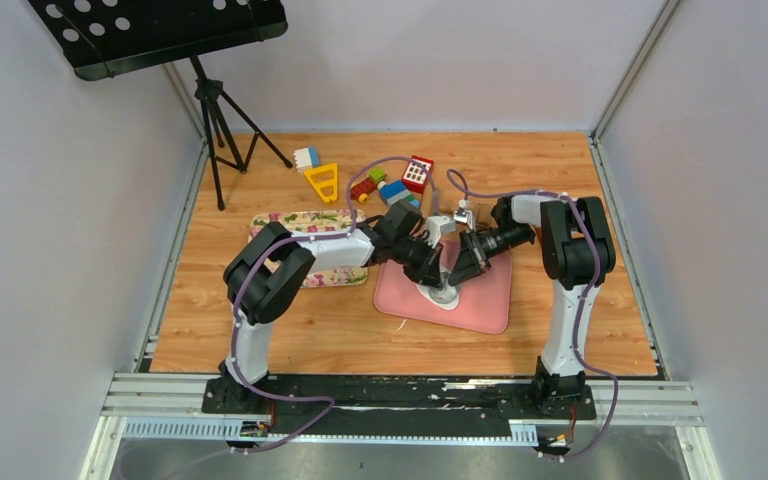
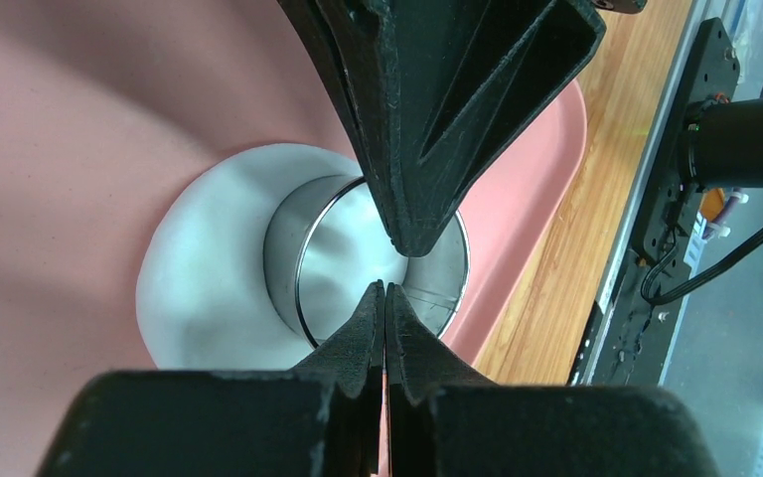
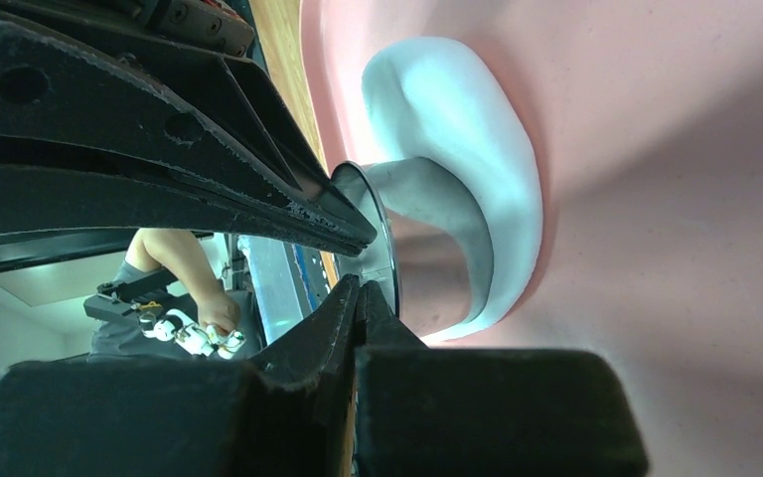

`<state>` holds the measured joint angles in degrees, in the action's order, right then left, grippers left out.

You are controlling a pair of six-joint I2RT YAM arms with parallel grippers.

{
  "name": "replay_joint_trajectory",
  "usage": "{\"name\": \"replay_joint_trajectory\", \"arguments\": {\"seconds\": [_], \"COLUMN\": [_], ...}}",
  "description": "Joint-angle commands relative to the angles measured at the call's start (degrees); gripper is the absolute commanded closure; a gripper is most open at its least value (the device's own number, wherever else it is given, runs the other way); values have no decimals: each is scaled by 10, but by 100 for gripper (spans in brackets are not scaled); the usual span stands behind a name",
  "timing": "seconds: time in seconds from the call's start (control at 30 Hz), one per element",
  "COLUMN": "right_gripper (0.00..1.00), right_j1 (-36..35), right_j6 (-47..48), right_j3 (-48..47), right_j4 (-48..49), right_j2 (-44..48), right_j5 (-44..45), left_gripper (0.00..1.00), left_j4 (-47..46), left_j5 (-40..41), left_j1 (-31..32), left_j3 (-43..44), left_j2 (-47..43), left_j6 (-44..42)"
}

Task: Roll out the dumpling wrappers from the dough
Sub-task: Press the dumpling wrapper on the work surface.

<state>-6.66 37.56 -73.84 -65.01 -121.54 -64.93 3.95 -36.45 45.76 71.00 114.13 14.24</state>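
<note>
At mid-frame from above, left gripper (image 1: 432, 275) and right gripper (image 1: 460, 270), both closed, meet over the dough (image 1: 447, 302) on a pink mat (image 1: 485, 300). Left wrist: shut tips touch a metal ring (image 2: 333, 248) standing on flattened dough. Right wrist: tips at its rim.

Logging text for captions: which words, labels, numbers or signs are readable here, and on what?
None is readable.
The red toy block has white squares on its face, too small to read.
The metal ring, dough and pink mat show no markings.
</note>
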Motion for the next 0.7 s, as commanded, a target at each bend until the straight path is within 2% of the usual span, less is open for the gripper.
{"name": "replay_joint_trajectory", "arguments": {"seconds": [0.0,0.37,0.67], "right_gripper": [100,100,100], "right_j1": [-2,-4,-5], "right_j6": [17,9,38], "right_j3": [9,11,-3], "right_j4": [50,60,31], "right_j2": [8,13,35], "right_j5": [49,58,26], "left_gripper": [100,100,100], "left_j4": [55,61,46], "left_j5": [36,35,27], "left_j1": [-2,-2,0], "left_j3": [-5,4,10], "left_j2": [28,44,19], "left_j6": [-17,-14,-11]}}
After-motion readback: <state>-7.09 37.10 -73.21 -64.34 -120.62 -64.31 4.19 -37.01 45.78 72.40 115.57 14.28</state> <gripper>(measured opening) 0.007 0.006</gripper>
